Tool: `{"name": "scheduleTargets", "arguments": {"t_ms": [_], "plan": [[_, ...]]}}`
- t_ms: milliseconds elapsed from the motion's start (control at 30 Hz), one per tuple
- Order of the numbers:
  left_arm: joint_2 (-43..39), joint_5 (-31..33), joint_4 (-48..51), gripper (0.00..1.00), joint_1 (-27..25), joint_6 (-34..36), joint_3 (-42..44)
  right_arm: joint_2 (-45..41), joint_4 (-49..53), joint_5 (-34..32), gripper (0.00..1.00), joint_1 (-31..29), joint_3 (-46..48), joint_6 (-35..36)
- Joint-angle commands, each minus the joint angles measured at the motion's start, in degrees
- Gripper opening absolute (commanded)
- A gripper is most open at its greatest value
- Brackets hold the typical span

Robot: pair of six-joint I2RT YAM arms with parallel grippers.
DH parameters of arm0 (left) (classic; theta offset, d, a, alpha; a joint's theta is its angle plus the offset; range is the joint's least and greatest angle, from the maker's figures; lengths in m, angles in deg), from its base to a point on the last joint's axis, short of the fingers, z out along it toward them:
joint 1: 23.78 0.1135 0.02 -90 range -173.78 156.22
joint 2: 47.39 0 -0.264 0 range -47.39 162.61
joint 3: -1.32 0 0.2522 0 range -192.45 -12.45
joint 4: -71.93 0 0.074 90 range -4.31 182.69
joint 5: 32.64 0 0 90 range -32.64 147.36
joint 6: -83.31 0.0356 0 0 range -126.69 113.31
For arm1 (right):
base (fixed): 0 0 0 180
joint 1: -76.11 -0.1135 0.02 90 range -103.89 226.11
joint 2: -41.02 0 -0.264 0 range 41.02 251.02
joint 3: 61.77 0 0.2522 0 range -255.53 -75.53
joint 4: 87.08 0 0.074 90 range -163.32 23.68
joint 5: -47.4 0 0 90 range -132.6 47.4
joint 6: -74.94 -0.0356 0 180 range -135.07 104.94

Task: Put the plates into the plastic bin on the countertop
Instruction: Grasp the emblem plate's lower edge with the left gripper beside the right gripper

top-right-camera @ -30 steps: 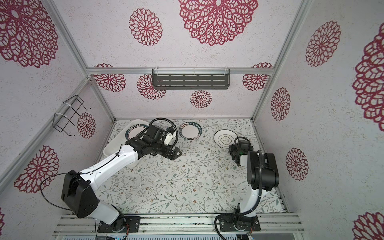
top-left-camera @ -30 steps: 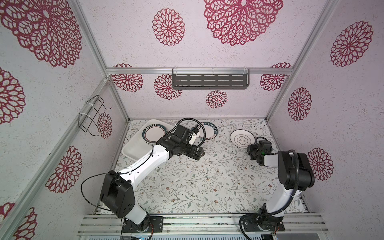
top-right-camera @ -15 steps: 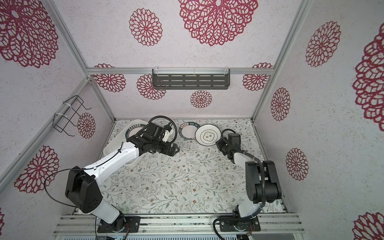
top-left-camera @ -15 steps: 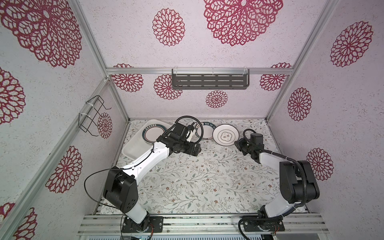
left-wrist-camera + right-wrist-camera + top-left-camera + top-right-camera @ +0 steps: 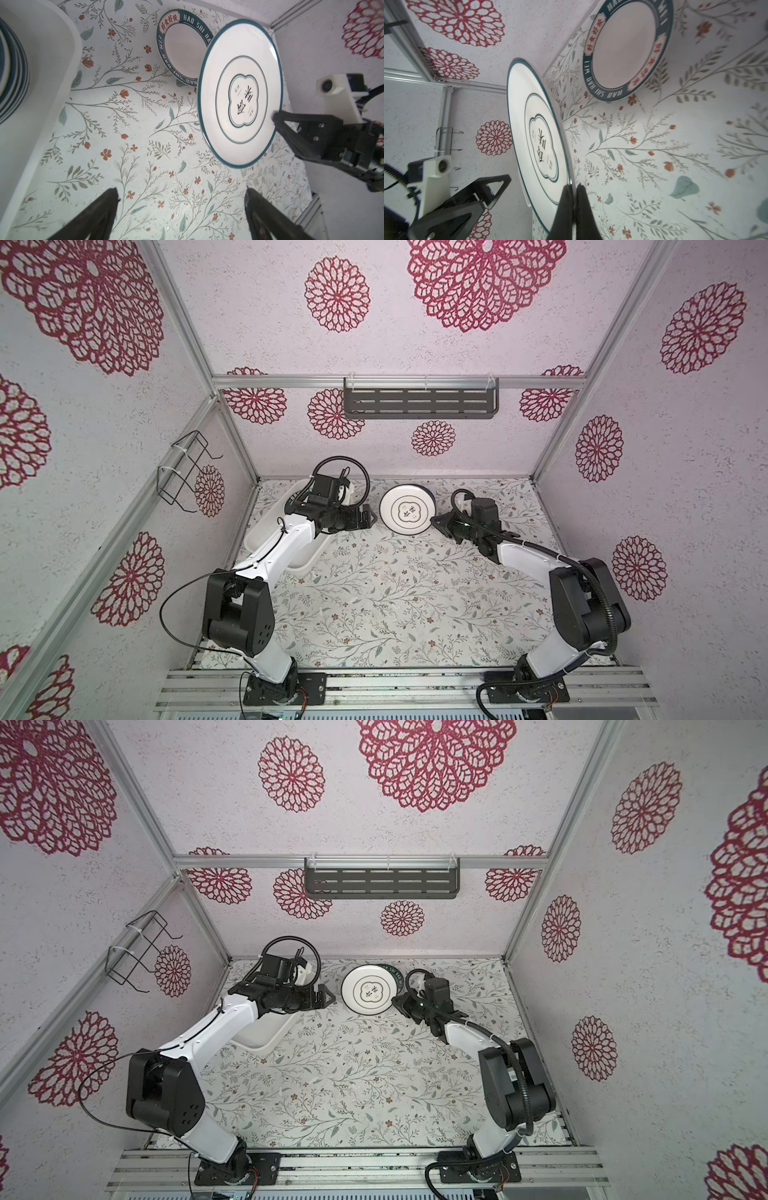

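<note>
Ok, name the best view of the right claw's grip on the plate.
Right wrist view: the right claw pinches the plate's rim, both fingertips close up. Left wrist view shows one finger over the rim; both top views show it small.

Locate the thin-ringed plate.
In both top views the thin-ringed plate is near the back middle, pinched at its edge by the right claw, lifted partly over the lettered plate, beside the open left claw.

Left fingers [image 5: 99,214] spread wide, reaching inward; right fingers [image 5: 563,212] pinched tight together, their wrist [image 5: 482,516] seemingly rolled sideways.
</note>
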Motion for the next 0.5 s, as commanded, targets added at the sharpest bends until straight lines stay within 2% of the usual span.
{"name": "scheduleTargets", "arguments": {"t_ms": [0, 100, 300, 467], "plan": [[1.57, -8.97, -6.47, 0.97, 4.17, -6.60, 1.89, 0.85, -7.55, 4.12, 0.00, -1.89, -3.26, -0.57], [2.57, -12.97, -9.31, 1.00, 6.83, -9.14, 2.83, 2.52, -9.20, 4.91, 0.00, -3.76, -4.53, -1.60], [3.13, -14.06, -10.77, 0.96, 8.19, -9.91, 3.34, 6.54, -13.14, 7.37, 0.00, -6.38, -7.06, -4.54], [3.62, -15.81, -12.79, 0.87, 8.81, -11.58, 4.09, 9.24, -13.64, 8.06, 0.00, -8.42, -10.10, -5.26]]}}
